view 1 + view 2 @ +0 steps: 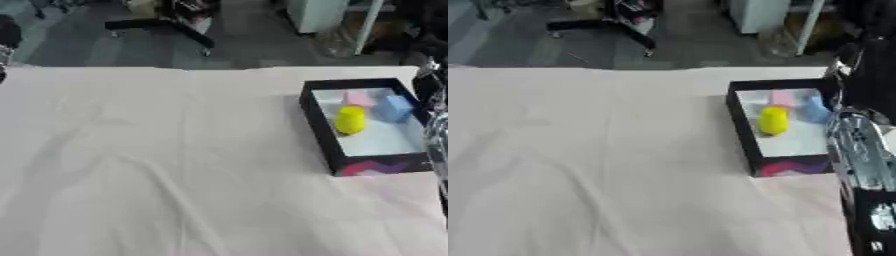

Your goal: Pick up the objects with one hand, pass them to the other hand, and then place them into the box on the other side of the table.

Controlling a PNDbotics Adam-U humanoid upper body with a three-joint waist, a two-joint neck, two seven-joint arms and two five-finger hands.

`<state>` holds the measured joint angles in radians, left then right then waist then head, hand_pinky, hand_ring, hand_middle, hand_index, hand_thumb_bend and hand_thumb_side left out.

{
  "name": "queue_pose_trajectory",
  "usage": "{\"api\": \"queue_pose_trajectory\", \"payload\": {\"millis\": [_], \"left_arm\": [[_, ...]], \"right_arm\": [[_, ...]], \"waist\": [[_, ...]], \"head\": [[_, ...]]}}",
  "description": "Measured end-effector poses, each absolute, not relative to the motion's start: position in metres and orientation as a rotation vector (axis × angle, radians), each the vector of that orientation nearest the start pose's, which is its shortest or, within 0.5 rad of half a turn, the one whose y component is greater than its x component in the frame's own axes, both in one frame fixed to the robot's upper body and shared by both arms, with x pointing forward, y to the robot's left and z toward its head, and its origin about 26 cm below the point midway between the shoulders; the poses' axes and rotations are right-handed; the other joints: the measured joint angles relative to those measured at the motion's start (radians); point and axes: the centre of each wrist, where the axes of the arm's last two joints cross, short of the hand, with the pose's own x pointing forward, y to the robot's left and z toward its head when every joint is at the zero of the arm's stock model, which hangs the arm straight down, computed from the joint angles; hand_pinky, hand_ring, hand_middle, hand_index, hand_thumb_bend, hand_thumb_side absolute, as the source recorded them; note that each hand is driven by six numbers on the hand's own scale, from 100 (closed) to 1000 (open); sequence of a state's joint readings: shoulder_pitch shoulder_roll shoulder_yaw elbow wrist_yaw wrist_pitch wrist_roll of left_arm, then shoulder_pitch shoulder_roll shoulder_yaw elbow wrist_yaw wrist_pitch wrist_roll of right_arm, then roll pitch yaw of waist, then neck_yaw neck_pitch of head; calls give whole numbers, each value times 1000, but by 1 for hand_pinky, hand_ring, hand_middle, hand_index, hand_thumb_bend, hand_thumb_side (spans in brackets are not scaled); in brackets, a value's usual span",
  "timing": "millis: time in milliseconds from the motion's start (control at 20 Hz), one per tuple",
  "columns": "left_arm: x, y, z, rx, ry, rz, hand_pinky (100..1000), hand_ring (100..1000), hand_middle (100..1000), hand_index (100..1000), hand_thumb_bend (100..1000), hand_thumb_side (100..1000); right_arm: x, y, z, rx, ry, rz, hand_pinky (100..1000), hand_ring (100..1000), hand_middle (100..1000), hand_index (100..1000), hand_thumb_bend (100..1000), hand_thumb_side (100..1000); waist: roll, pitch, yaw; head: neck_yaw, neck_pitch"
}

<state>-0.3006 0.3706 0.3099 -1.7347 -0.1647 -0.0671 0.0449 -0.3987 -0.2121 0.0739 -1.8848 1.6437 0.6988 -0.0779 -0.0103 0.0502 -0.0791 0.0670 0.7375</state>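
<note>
Yellow object (350, 120), pink block (356, 97) and blue block (393, 108) are lying inside the box (317, 125) at the tabletop's (157, 165) right; all are looking light, rigid, best gripped across their sides; right arm (864, 165) is showing, hand state indeterminable.

The tabletop (157, 165) was covered in a pale cream cloth with soft creases running across it. The box (317, 127) had black walls and a white floor, and its near wall (385, 166) carried a zigzag pattern in pink, purple and dark tones. Inside it lay a bright yellow object (350, 120), a light blue block (394, 108) and a pale pink piece (356, 97). The robot arm (866, 165) at the right edge was black with shiny silver sections. Beyond the tabletop the floor (79, 45) was grey.
</note>
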Motion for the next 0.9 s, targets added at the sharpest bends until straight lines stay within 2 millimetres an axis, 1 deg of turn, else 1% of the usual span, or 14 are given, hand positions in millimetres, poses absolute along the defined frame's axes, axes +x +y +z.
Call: {"api": "queue_pose_trajectory", "payload": {"millis": [150,350,600,900], "left_arm": [[310,364,162,707,-2085,-37,740,640,605,720,460,678],[298,355,148,701,-2061,93,739,638,604,718,453,681],[289,348,136,675,-2022,172,738,635,602,716,447,683],[287,345,136,652,-2020,190,738,631,599,714,441,688]], "right_arm": [[314,-207,181,-1945,-1457,230,440,684,722,920,100,459],[308,-197,170,-1848,-1591,104,429,676,715,920,100,479],[310,-191,160,-1713,-1720,82,422,674,714,922,100,492],[313,-191,152,-1653,-1763,74,421,674,715,923,100,497]], "waist": [[2,1,-2],[2,8,-2],[2,11,0],[2,11,2]], "head": [[4,0],[1,0],[-6,0],[-6,0]]}}
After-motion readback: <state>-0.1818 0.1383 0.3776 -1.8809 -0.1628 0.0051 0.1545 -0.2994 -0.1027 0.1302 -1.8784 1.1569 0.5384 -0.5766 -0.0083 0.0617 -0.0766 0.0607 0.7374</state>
